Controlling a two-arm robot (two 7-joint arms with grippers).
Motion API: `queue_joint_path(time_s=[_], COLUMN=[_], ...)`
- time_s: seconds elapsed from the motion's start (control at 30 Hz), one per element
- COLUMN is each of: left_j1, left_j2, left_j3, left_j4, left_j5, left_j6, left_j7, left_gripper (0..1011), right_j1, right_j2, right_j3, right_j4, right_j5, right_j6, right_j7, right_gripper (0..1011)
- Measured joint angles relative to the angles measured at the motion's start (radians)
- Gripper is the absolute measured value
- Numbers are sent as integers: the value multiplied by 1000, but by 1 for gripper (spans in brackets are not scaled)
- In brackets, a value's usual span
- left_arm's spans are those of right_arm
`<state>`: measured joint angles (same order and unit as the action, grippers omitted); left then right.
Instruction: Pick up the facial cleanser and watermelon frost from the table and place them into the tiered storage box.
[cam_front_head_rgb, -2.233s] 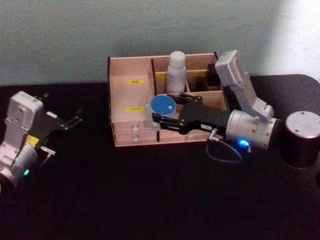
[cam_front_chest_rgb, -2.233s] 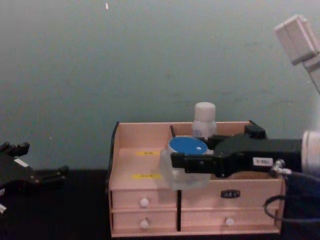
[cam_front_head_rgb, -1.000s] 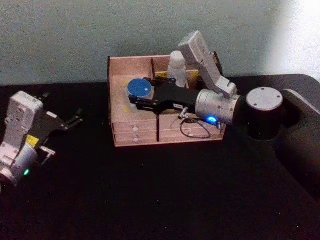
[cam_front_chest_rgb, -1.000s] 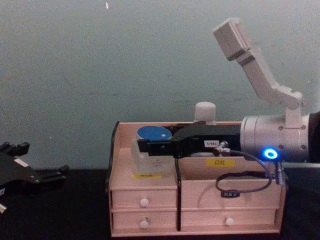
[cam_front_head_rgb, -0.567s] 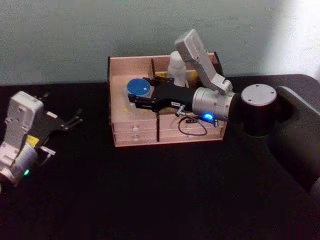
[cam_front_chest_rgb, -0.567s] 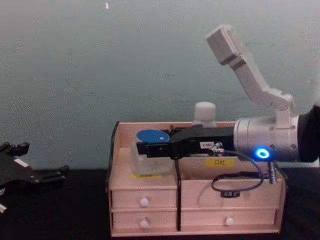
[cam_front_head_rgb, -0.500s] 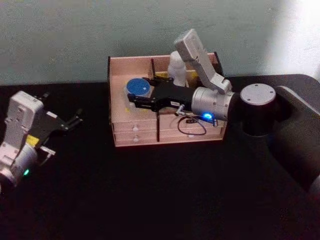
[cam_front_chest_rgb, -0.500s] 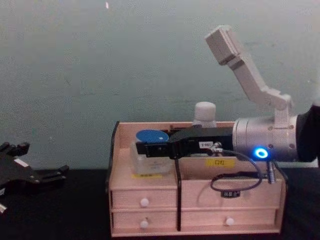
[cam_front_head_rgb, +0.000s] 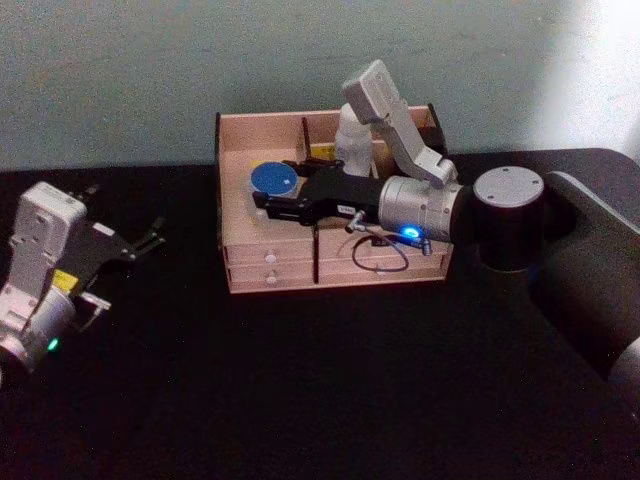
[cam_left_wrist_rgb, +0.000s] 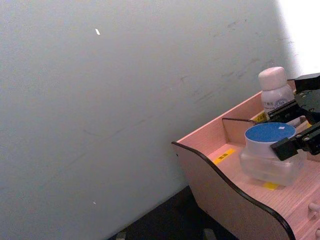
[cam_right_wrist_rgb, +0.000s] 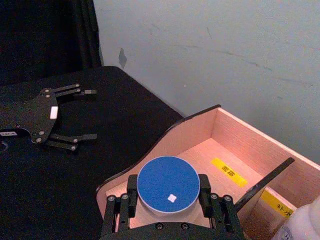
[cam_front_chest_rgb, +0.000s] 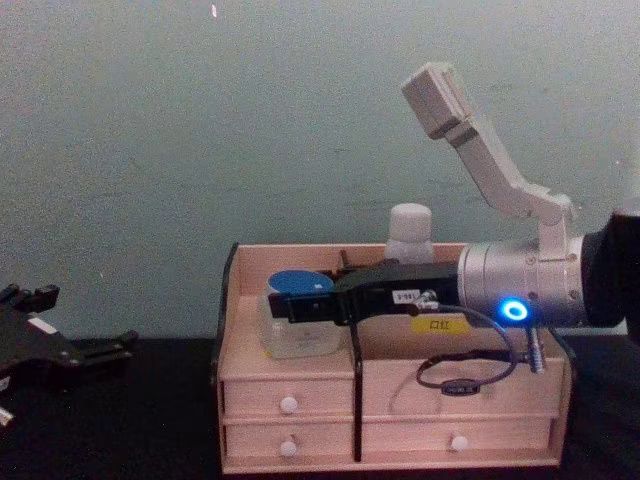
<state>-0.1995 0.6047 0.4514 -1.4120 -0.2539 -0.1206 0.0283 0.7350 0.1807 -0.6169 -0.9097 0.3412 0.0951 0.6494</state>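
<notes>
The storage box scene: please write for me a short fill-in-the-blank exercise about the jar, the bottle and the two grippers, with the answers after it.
1. The lid of the clear jar is ____ in colour.
2. The jar is held by the ____ gripper, over the box's left compartment.
3. The white bottle stands in the tiered storage box, in a compartment at its ____.
4. The left gripper is open and holds ____, away from the box.

Answers: blue; right; back; nothing

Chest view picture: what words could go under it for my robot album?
Right gripper holds a blue-lidded clear jar in the tiered storage box's left compartment.
</notes>
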Motion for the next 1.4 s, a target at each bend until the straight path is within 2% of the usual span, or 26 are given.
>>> queue_joint_path(time_s=[0.33,0.9,1.27,1.4], left_j1=[0,0,0,0], left_j2=[0,0,0,0], left_j3=[0,0,0,0], left_j4=[0,0,0,0], left_j5=[0,0,0,0], left_j6=[0,0,0,0], left_j7=[0,0,0,0], left_gripper=[1001,1001,1001,1001], right_j1=[8,8,7,7], right_j2=[-13,-12,-11,-11], right_j3=[5,4,3,3], right_j4=[21,19,18,18], right_j5=[5,5,5,5], right_j6=[15,15,15,14], right_j7=[8,8,8,8], right_gripper=[712,715,985,1002])
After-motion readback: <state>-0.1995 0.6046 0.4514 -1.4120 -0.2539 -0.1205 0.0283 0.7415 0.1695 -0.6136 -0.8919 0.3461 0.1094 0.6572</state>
